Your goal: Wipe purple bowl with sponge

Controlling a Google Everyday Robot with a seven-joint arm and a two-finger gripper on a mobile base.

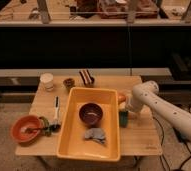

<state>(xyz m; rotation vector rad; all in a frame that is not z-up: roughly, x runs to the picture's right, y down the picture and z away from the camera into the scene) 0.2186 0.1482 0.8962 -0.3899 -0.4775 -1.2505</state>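
The purple bowl (pixel 91 113) stands upright in the middle of a yellow tub (pixel 74 145) on the wooden table. A small green sponge (pixel 123 118) sits just outside the tub's right wall. My gripper (pixel 125 110) hangs at the end of the white arm (pixel 161 107), directly over the sponge and touching or nearly touching its top. The gripper is to the right of the bowl, outside the tub.
A grey cloth (pixel 95 135) lies in the tub in front of the bowl. An orange bowl (pixel 25 128), a black utensil (pixel 56 107), a white cup (pixel 47 81), a small dish (pixel 68 82) and a brown item (pixel 87 76) stand left and behind. An orange object (pixel 121 97) lies behind the gripper.
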